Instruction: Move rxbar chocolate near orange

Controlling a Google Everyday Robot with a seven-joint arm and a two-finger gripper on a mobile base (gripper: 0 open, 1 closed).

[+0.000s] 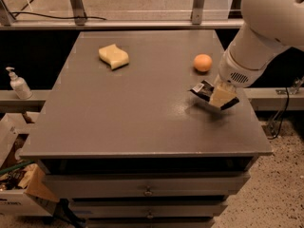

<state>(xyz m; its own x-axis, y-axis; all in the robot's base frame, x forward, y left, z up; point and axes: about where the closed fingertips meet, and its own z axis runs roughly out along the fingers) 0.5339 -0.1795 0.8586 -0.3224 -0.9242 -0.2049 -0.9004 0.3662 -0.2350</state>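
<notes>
A big white arm [260, 34] comes in from the right side and reaches down over the grey worktop [133, 109]. At its end is the tool [221, 98], low over the right part of the worktop. The tool is closed tight on the rxbar chocolate [203, 90], with its pale fingers pinching the black wrapper in the middle. The bar is tilted and sits a little above the worktop, with a dark shadow under it. Its end with white print points left. The orange [203, 62] rests on the worktop near the bar, a bit farther back, and does not touch it. A pale yellow wavy sponge [114, 56] lies well apart, at the back left. A soap bottle [18, 83] stands on a ledge to the left of the worktop.
</notes>
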